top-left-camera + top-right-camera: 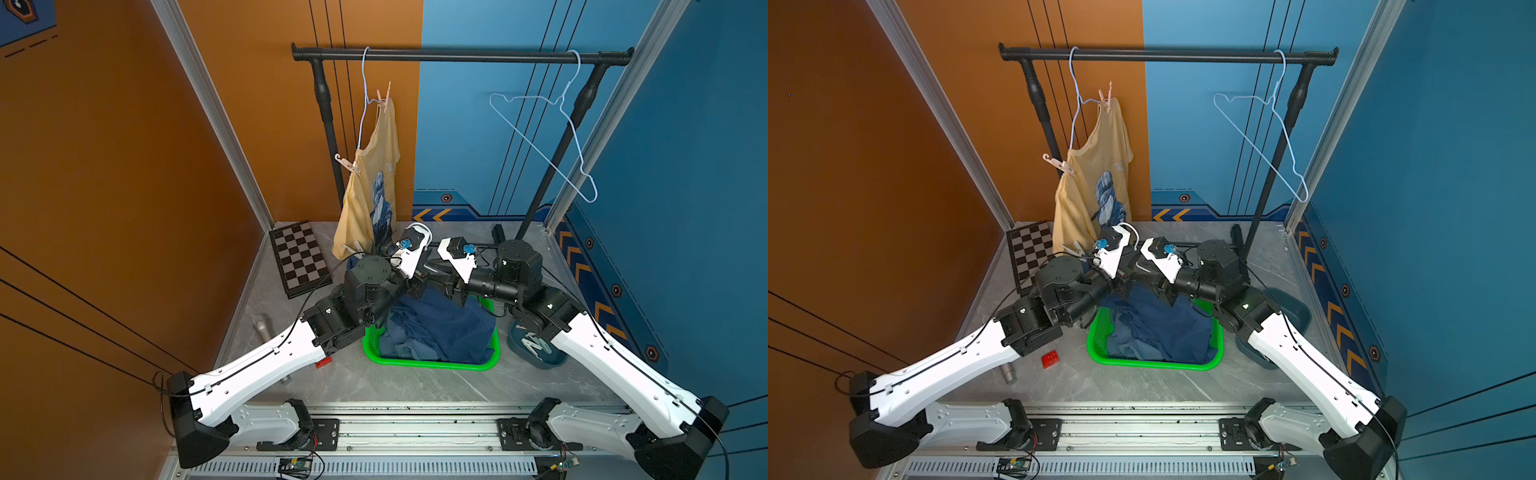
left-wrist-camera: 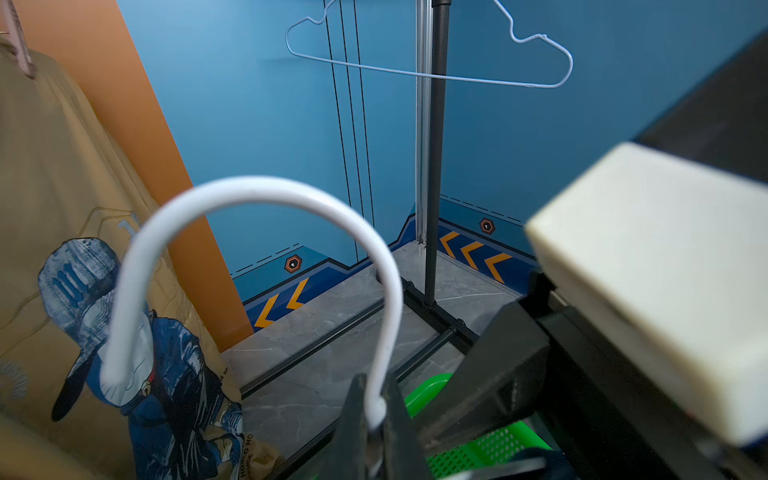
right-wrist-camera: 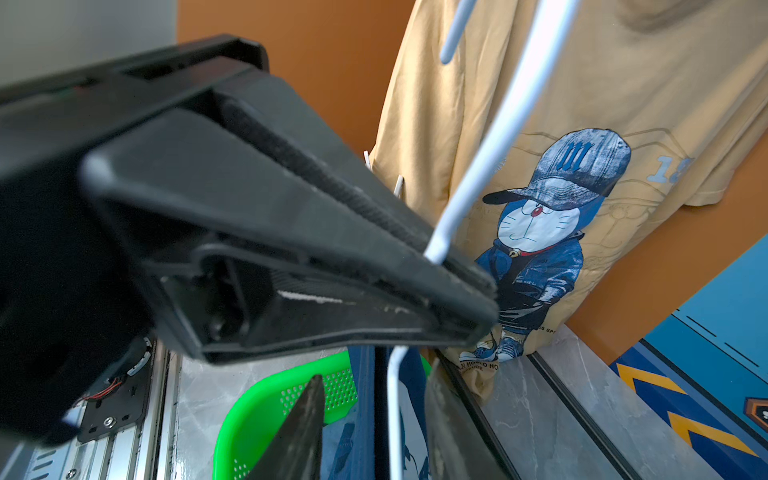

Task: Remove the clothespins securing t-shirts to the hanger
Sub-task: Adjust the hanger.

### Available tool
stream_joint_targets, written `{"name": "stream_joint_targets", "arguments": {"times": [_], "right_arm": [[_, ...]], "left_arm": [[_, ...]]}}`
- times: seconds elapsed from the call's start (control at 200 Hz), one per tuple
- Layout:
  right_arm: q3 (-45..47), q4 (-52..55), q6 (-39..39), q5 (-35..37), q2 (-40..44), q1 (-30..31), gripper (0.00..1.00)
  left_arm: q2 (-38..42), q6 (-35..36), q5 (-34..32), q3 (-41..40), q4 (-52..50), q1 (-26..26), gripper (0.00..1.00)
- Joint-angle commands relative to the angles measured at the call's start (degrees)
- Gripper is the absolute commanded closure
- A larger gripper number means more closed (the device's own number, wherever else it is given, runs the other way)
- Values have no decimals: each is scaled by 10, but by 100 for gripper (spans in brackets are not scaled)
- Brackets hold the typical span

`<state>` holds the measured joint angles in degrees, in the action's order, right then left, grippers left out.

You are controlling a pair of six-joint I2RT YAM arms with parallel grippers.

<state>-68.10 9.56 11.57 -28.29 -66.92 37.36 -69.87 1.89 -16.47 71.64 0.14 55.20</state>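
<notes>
L pincer (image 2: 374, 388) pinching hanger hook (image 2: 257, 189), seen wrist and top cams | R pincer (image 3: 376, 386) spread

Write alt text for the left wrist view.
The left claw pinches the curved hook of a white hanger. Beyond it hang a yellow t-shirt with blue cartoon print and an empty hanger against a blue wall.
</notes>
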Motion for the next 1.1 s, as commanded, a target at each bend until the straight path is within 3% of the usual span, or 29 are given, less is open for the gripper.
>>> {"name": "stream_joint_targets", "arguments": {"times": [0.0,0.3,0.485,0.566,0.786,0.946,1.096], "right_arm": [[-19,-36,-21,-1,-19,2,62],[-24,-75,-48,-19,-33,-2,73],[-29,-68,-47,-34,-38,-2,91],[-32,-59,-42,-40,-40,-2,100],[-36,-37,-27,-46,-38,-7,100],[-49,-11,-8,-76,-37,-26,100],[-96,61,41,-154,-37,-60,100]], "left_arm": [[1,-4,11,24,20,9,100],[5,-4,5,15,23,12,100],[9,-4,2,10,26,11,99],[13,-4,-2,6,25,11,89],[40,2,-20,-17,25,9,56],[72,19,-29,-18,-8,3,43],[114,38,-25,-16,-65,-14,36]]}}
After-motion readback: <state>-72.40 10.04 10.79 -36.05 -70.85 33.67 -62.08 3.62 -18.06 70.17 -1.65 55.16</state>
